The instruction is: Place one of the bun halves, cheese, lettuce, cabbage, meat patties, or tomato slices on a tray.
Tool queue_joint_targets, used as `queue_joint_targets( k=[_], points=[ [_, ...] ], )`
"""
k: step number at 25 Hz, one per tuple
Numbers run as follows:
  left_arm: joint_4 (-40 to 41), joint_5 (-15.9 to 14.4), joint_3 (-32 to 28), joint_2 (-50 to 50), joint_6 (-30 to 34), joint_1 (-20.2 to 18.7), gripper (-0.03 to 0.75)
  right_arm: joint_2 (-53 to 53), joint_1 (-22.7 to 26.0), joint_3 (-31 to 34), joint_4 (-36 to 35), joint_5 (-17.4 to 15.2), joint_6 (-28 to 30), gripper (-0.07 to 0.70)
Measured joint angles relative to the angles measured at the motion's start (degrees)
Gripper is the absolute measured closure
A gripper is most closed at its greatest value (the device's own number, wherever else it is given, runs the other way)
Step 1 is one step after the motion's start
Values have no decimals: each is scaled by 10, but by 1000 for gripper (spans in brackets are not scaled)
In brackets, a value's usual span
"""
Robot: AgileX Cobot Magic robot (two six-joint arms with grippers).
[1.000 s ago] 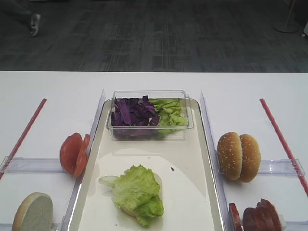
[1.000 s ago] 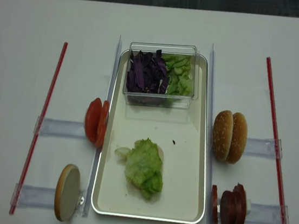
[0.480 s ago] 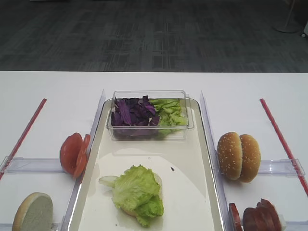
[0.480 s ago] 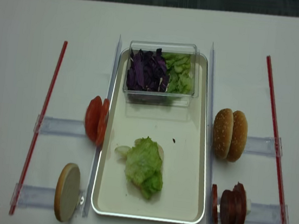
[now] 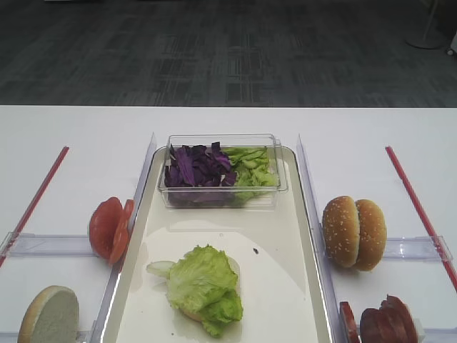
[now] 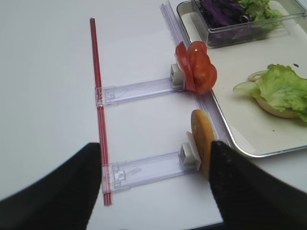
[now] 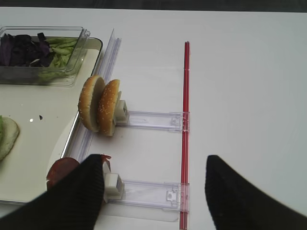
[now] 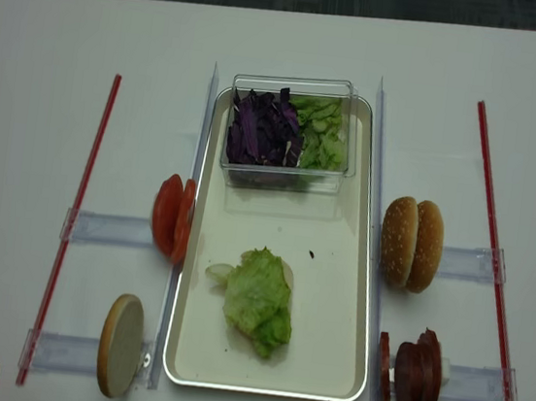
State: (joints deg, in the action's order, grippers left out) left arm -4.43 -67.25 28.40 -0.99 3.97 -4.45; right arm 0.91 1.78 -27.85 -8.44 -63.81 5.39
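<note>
On the left of the white worktop (image 8: 28,83) a red strip (image 8: 71,225) runs front to back, and two clear plastic rails (image 8: 108,229) reach from it toward the tray; each ends in a small white holder that props its ingredient on edge, presumably so fingers can close on a thin slice from above. The far rail carries the tomato slices (image 8: 172,218) and the near rail a single bun half (image 8: 120,345) showing its flat pale face. The left gripper (image 6: 153,191) hangs back over the near left rail, its black fingers (image 6: 72,191) spread wide with nothing between them. In the middle lies the cream tray (image 8: 344,298) with its shiny rim. At its far end stands a clear plastic tub (image 8: 289,133) holding purple shredded cabbage (image 8: 262,131) on the left and chopped green leaves (image 8: 320,134) on the right. Nearer the front a bun half (image 6: 273,106) lies flat on the tray under a ruffled lettuce leaf (image 8: 259,301), so a burger seems begun, with more layers to come. To the right, two more rails prop the sesame-crusted bun halves (image 8: 413,244) and, nearer, the dark meat patties (image 8: 415,371), beside a second red strip (image 8: 494,258). The right gripper (image 7: 153,191) hovers at the near edge with its fingers (image 7: 72,196) also spread wide and empty, the patties just beside its left finger, perhaps the next pick.
</note>
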Motion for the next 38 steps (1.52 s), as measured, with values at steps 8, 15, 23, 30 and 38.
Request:
queue_joint_targets(
  k=[8,15,23,30,38],
  points=[
    [0,0,0,0,0,0,258,0,0,0,0,0,1,147],
    [0,0,0,0,0,0,258,0,0,0,-1,0,1,147],
    [0,0,0,0,0,0,258,0,0,0,-2,0,2,147],
    [0,0,0,0,0,0,258,0,0,0,-2,0,3,147],
    [0,0,0,0,0,0,258,0,0,0,-2,0,3,147]
  ],
)
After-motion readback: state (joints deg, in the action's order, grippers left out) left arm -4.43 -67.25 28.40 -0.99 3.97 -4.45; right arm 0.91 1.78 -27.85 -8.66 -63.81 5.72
